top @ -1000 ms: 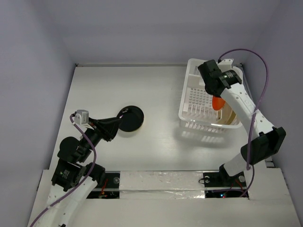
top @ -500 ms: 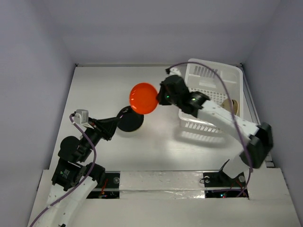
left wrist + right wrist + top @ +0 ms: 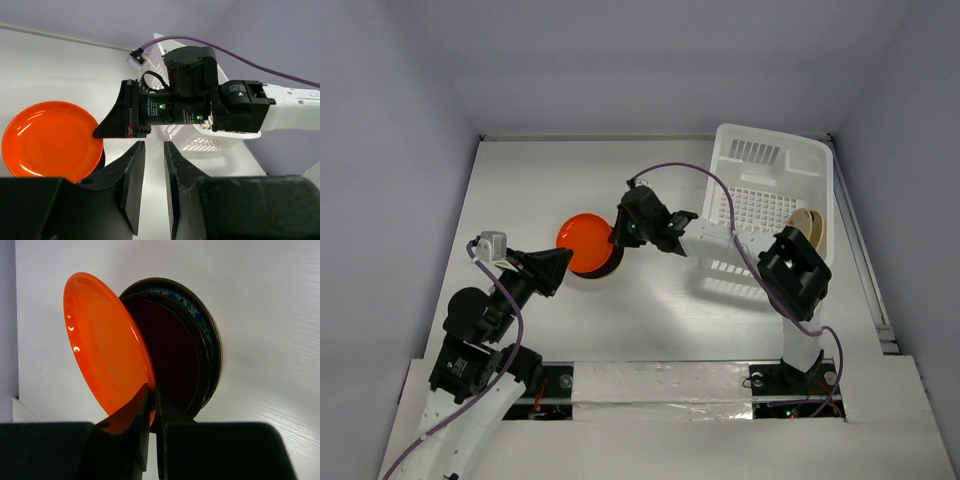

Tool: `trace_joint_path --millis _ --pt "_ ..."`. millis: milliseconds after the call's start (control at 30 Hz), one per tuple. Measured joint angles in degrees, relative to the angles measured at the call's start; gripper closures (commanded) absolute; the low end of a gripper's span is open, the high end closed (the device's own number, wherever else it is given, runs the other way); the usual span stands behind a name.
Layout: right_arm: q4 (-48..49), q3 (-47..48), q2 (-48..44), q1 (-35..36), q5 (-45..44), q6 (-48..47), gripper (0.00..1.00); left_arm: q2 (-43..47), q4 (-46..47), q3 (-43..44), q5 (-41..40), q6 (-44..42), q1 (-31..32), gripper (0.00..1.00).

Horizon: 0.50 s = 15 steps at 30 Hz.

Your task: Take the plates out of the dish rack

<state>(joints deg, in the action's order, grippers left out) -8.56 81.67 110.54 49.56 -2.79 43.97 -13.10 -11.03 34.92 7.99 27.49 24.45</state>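
White table boxed in by pale lilac walls fills the overhead view. The dish rack sits at the far right corner, with a cream plate standing on edge against its right wall. The right arm reaches leftward out of the rack to mid-table, where the right gripper pinches the rim of an orange plate. That plate lies over a stack of dark plates, of which only a sliver shows at its near edge. The left gripper points at the same stack from the left, just beside it.

From the left wrist, that gripper's own fingers stand almost together with a slim gap between them – nothing is in it. Beyond them the orange plate shows face-up, the black right gripper at its rim, and the dish rack sits behind the arm.

From the right wrist, the right gripper is clamped on the orange plate's lower edge – the plate is tilted, leaning away from the dark plates behind it. One plate in the stack has a blue-patterned rim. Whether the orange plate touches the stack cannot be told.
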Motion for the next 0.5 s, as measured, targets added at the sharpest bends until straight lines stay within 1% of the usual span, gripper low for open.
trace_joint_path --millis 67,100,133,167,233,267,433,467,500 --pt "0.07 0.0 0.33 0.0 0.11 0.83 0.79 -0.13 0.02 0.0 0.04 0.0 -0.04 0.79" --pt "0.02 -0.04 0.44 0.0 0.09 1.07 0.71 -0.2 0.02 0.0 0.02 0.02 -0.07 0.78" --pt "-0.02 -0.11 0.5 0.0 0.07 1.27 0.69 -0.24 0.0 0.0 0.04 0.02 -0.07 0.78" --pt "-0.24 -0.13 0.5 0.0 0.04 1.31 0.62 -0.26 0.0 0.0 0.04 0.02 -0.07 0.77" --pt "-0.59 -0.13 0.5 0.0 -0.11 1.33 0.55 -0.26 0.02 0.0 0.04 0.04 -0.07 0.77" --pt "-0.85 -0.13 0.5 0.0 -0.31 1.31 0.49 -0.26 0.02 0.0 0.07 0.04 -0.07 0.76" --pt "-4.0 -1.29 -1.01 0.0 -3.5 0.72 0.49 -0.26 0.02 0.0 0.07 0.04 -0.07 0.75" --pt "-5.2 -2.08 -2.34 0.0 -4.83 0.48 0.5 -0.26 0.02 0.0 0.09 0.04 -0.07 0.75" --pt "-6.45 -2.86 -3.93 0.0 -6.32 0.28 0.57 -0.26 0.02 0.0 0.09 0.04 -0.07 0.75"
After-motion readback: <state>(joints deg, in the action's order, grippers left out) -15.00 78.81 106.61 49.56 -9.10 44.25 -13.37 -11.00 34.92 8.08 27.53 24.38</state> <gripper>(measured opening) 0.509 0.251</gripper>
